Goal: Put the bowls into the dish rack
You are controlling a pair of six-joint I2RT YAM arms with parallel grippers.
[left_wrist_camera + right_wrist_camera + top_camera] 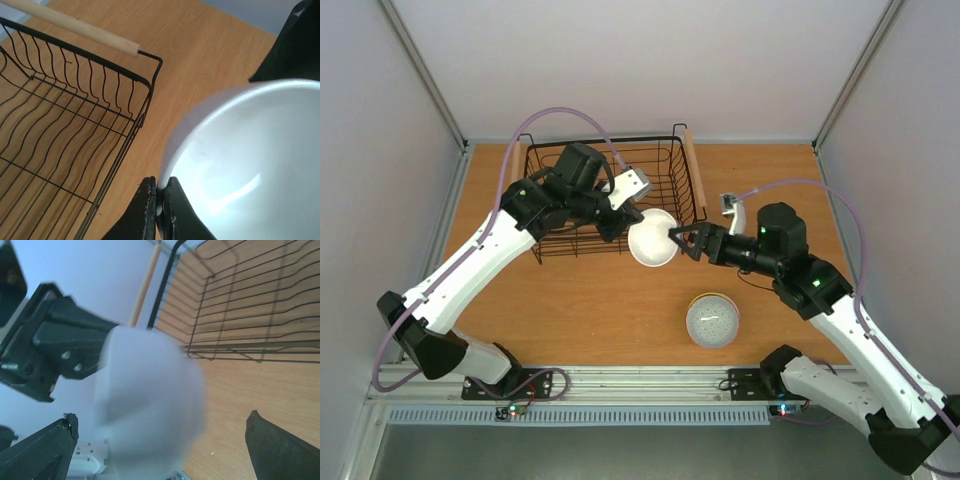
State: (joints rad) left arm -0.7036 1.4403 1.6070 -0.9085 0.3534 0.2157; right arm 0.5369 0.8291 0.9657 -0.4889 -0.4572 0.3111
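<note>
my left jaws pinch a white bowl (652, 240), my right jaws gape wide; dish rack (682, 180) holds none yet, a stack (712, 320) waits.

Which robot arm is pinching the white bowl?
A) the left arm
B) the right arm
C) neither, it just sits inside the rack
A: the left gripper has its jaws pinched shut on the rim of the white bowl, while the right gripper has its jaws spread wide open on either side of the bowl.
</note>
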